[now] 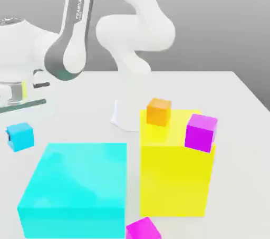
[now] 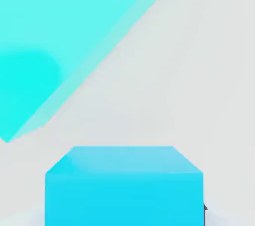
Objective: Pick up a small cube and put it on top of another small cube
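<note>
The small cube [image 1: 21, 136], plain sky-blue, is at the exterior view's left, beside the large cyan block [image 1: 76, 188]. My gripper [image 1: 20, 139] is shut on it, with a dark fingertip [image 1: 9, 138] showing at its side. In the hand view the small cube [image 2: 124, 190] sits close up between the fingers, and a dark fingertip [image 2: 204, 209] shows at its edge. I cannot tell whether it touches the table. An orange cube [image 1: 158, 111] and a magenta cube [image 1: 201, 132] sit on top of the tall yellow block [image 1: 174, 174].
A second magenta cube [image 1: 142, 229] lies on the table in front of the yellow block. The large cyan block [image 2: 55, 45] stands close to the held cube. The arm's white base [image 1: 126, 111] rises behind the yellow block. The table [image 1: 237, 127] is white.
</note>
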Robot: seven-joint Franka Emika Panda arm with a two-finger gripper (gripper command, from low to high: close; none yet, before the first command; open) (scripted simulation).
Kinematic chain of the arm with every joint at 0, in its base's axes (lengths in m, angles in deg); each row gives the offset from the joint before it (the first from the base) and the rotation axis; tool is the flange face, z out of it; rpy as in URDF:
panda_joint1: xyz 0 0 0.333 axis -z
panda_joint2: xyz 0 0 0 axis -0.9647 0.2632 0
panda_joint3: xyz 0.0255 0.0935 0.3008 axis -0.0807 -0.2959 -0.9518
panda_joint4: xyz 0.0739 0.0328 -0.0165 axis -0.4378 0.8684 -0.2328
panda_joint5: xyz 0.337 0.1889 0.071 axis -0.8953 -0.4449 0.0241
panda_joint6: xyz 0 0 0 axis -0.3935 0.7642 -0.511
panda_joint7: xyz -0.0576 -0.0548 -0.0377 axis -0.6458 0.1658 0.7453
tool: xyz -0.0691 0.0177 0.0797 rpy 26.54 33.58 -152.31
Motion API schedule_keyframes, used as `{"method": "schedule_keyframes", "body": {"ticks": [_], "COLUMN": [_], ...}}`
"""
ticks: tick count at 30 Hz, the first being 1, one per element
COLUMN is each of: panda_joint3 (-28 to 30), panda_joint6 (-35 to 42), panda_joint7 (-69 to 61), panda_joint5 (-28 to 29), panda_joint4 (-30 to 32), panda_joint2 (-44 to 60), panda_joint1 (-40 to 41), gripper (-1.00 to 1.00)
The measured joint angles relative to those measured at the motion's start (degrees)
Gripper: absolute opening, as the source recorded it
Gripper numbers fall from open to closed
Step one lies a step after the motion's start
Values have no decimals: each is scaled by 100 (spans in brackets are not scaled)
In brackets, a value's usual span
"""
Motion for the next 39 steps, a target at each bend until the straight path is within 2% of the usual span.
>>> {"method": "schedule_keyframes", "body": {"ticks": [17,33,39], "panda_joint3": [-622,-1649,-2162], "panda_joint6": [657,1261,1438], "panda_joint7": [-4327,-7581,-8241], "panda_joint5": [-604,-628,-599], "panda_joint4": [-1633,-2624,-2177], "panda_joint2": [547,1074,1149], "panda_joint1": [-1062,-1645,-2001], "gripper": [-100,-100,-100]}}
